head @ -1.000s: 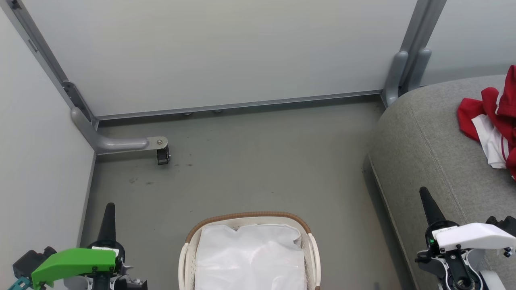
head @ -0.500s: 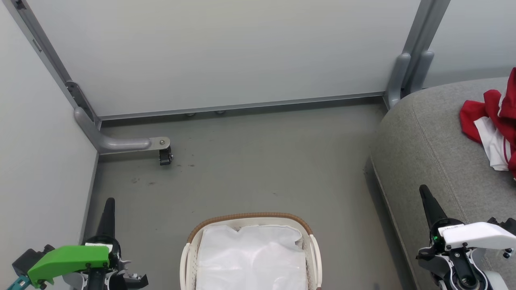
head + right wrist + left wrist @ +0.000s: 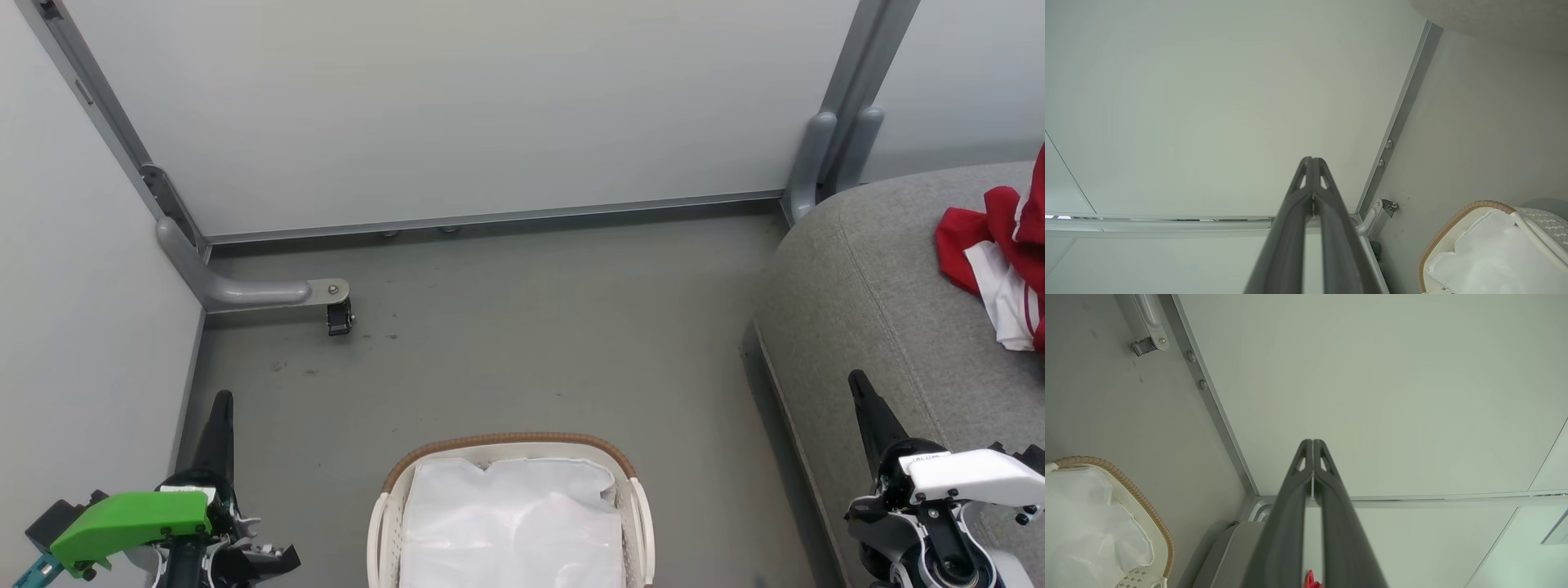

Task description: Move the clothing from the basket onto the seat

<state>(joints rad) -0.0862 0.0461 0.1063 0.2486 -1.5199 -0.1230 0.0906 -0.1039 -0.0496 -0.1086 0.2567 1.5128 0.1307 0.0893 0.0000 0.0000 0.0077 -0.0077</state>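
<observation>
Your red sports clothing with white trim lies crumpled on the big grey woven-fabric seat cushion, at the far right edge of the head view and partly cut off by the frame. It sits well apart from the oval white perforated plastic basket with the brown woven rim. The basket stands on the grey floor at bottom centre, left of the seat with a strip of floor between them, and a crinkled white plastic liner sheet lies inside it. Your left pincer, under its green cover, is at lower left, its long dark fingers pressed together tip to tip and holding nothing, pointing up over the floor beside the pale side panel. Your right pincer, under its white cover, is at lower right above the seat's near edge, its fingers likewise closed together and holding nothing, apart from the clothing. Both wrist views show the tips meeting, against the pale back partition panel. A grey metal foot with a small black caster stands on the floor near the left corner.
</observation>
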